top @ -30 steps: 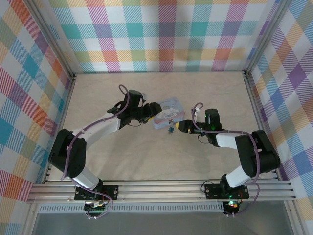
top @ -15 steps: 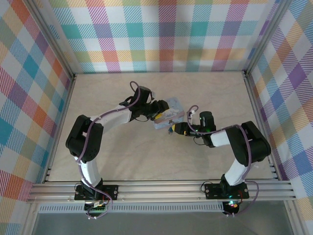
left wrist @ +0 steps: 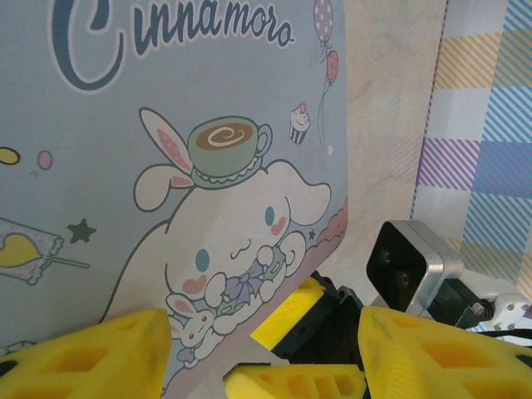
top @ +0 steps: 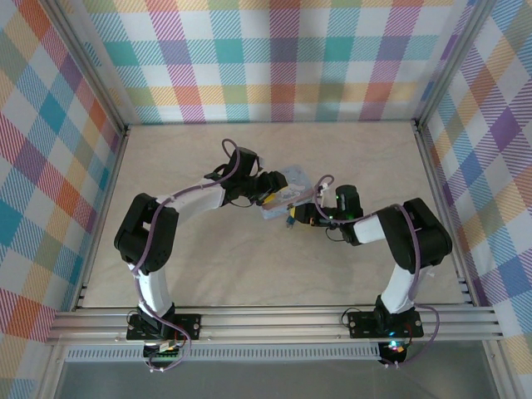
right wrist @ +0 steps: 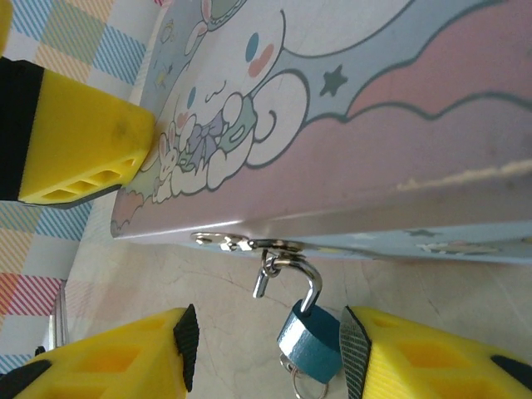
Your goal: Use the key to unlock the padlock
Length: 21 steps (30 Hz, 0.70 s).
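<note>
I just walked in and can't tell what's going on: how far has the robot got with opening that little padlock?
Done: the left pincer is at the tin, over its lid. In hand: the open right pincer straddles the padlock hanging from the tin's clasp. Left: the unlocking itself; a metal ring hangs under the padlock, but whether the key is in, I cannot tell.

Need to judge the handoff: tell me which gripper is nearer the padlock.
Right. The right gripper has the padlock between its fingers, at the tin's edge; the left gripper sits over the tin's lid, farther off.
</note>
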Each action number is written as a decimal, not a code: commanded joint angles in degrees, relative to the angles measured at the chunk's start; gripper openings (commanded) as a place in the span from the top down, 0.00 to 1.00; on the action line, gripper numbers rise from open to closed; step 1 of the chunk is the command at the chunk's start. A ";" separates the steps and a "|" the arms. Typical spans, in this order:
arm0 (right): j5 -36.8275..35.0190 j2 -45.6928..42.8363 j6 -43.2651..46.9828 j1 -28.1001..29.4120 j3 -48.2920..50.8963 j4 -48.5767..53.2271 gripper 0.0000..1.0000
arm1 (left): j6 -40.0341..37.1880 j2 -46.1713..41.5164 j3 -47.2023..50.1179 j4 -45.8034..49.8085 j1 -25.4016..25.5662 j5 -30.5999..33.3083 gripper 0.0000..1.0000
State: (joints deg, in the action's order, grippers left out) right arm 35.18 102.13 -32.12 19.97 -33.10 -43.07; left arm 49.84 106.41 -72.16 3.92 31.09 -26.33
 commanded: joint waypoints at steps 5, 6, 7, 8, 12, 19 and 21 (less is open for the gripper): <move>0.74 2.14 2.09 0.42 -2.73 -1.11 0.51 | -0.64 0.57 0.70 -0.32 0.46 0.75 0.38; 0.83 2.30 2.07 0.42 -2.85 -1.01 0.52 | -0.63 0.64 0.71 -0.31 0.42 0.76 0.39; 0.98 2.46 1.98 0.41 -2.98 -1.06 0.53 | -0.63 0.64 0.72 -0.32 0.43 0.80 0.39; 1.12 2.62 1.91 0.42 -3.03 -1.14 0.54 | -0.63 0.64 0.72 -0.29 0.46 0.82 0.39; 1.13 3.16 2.01 0.42 -3.11 -0.36 0.57 | -0.63 0.59 0.58 -0.31 0.46 0.77 0.39; 1.28 4.05 1.97 0.42 -2.93 -0.09 0.63 | -0.46 0.66 0.34 -0.28 0.46 0.75 0.39; 1.24 4.30 1.98 0.42 -3.04 0.17 0.65 | -0.53 0.63 0.27 -0.28 0.46 0.73 0.39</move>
State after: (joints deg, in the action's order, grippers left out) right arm 35.20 105.34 -30.87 19.97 -35.33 -42.41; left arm 49.84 106.41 -72.16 3.95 31.09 -26.30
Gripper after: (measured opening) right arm 0.355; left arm 0.613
